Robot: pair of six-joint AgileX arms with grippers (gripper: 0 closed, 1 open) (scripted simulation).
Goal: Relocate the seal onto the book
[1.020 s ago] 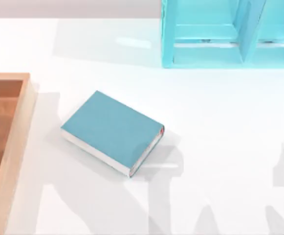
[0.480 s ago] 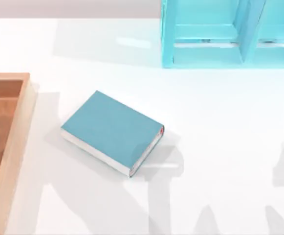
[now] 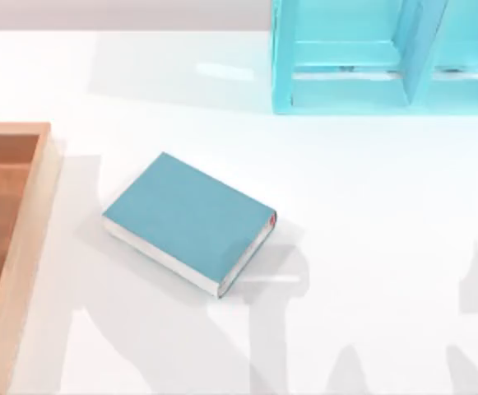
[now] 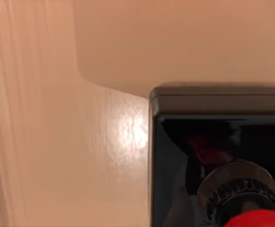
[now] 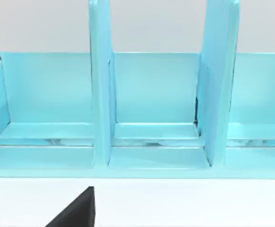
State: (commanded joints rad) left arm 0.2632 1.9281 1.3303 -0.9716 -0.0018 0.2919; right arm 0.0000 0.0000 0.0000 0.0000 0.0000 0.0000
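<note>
the seal (image 4: 220, 163), black block base with a red knob, sits close under the left wrist camera on a wooden surface; whether the left gripper is open or closed on it i cannot tell. the book (image 3: 191, 220) lies flat mid-tabletop (image 3: 370, 247), beside a wooden tray (image 3: 20, 247). farther back stands a light-blue shelf unit (image 3: 345, 90).

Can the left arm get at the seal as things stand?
Likely yes. The left wrist view has the seal close up, resting on the floor of the wooden tray, with nothing lying between.
</note>
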